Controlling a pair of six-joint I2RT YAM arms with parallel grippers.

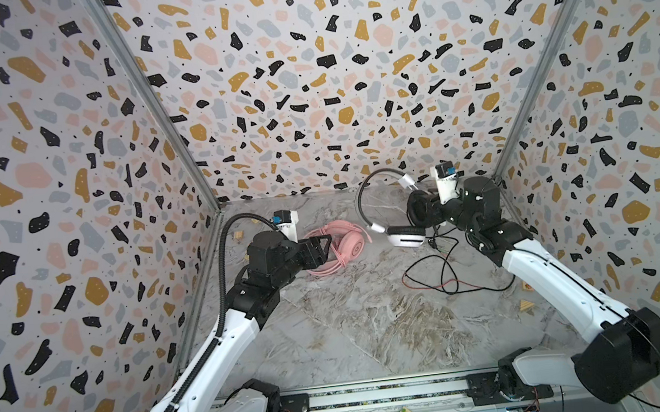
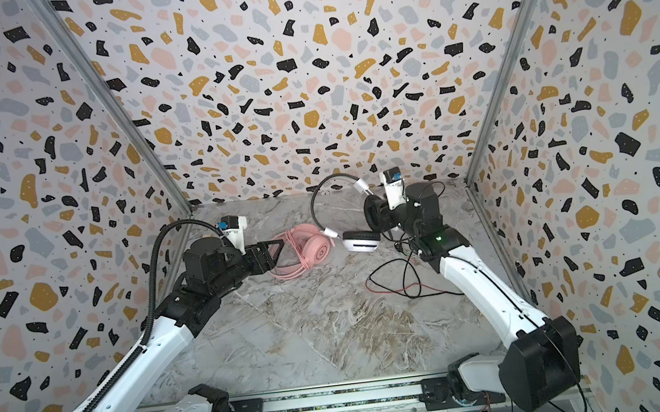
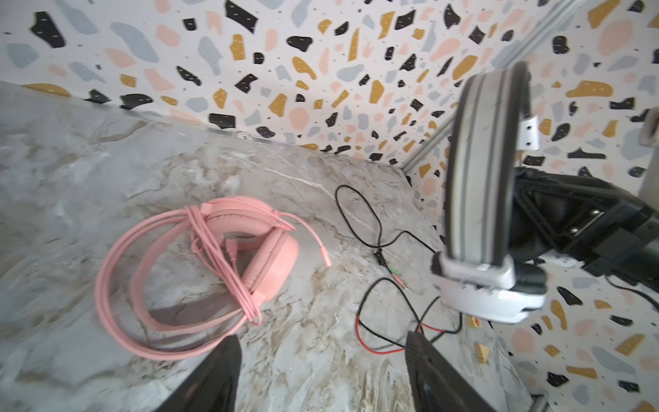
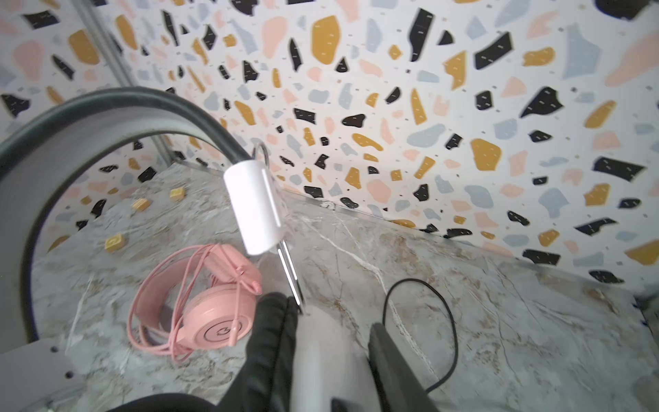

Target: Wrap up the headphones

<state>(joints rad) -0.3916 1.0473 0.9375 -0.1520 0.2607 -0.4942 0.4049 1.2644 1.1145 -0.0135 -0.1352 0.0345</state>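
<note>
The left gripper point(image 1: 329, 249) is seen with its fingers spread wide and nothing between them, held well above the grey marbled table point(image 1: 375, 336). The all-pink over-ear headset point(image 1: 342, 237) lies flat on the table directly in front of this gripper's fingertips, well below them and not touched. Its thin pink cable point(image 3: 117, 285) is looped in several turns through and around the headband, and the plug end is left trailing on the side away from the gripper.

The right gripper point(image 1: 431, 208) is clenched on one ear cup of the white-and-black headset with black ear pads point(image 1: 405, 237); in the right wrist view the white cup is pinched between the fingers, with the black pad bulging beside them. The headband is arched up and away from this gripper, and the second ear cup is carried at the far end of the arch, towards the pink headset. Whether that cup touches the table cannot be told. The black cable point(image 1: 445, 282) hangs down from the held headset and is spread in loose loops on the table beneath and behind the right gripper, with a thin red wire point(image 3: 374, 344) showing among the loops.
</note>
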